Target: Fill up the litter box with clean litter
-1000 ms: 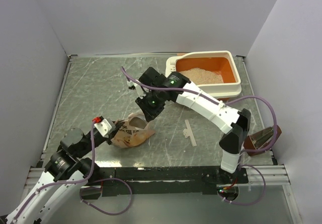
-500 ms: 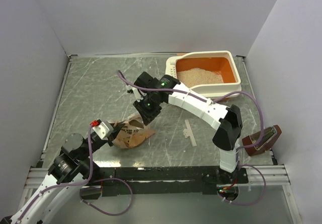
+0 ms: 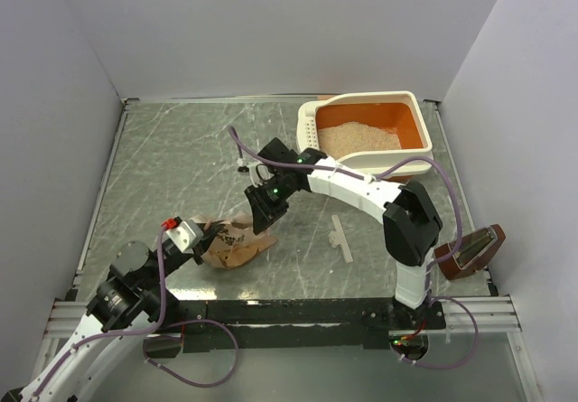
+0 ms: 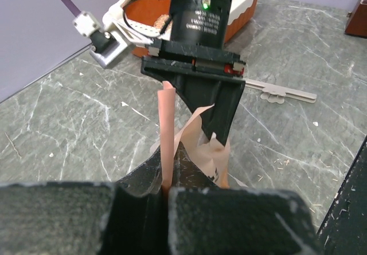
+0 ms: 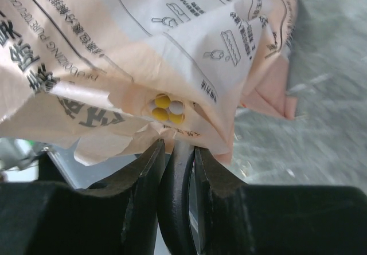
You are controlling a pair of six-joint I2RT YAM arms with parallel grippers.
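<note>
Below, scratched grey marble tabletop (image 3: 181, 176), white walls (image 3: 271, 32).

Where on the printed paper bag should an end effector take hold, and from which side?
Probably the upright paper flap at the bag's top edge, approached low from the near-left. It stands as a thin vertical sheet that jaws can pinch, as the left end effector does now; the bag's body hangs crumpled and slack above the table.

Bright, even light; soft shadows; close foregrounds blurred
</note>
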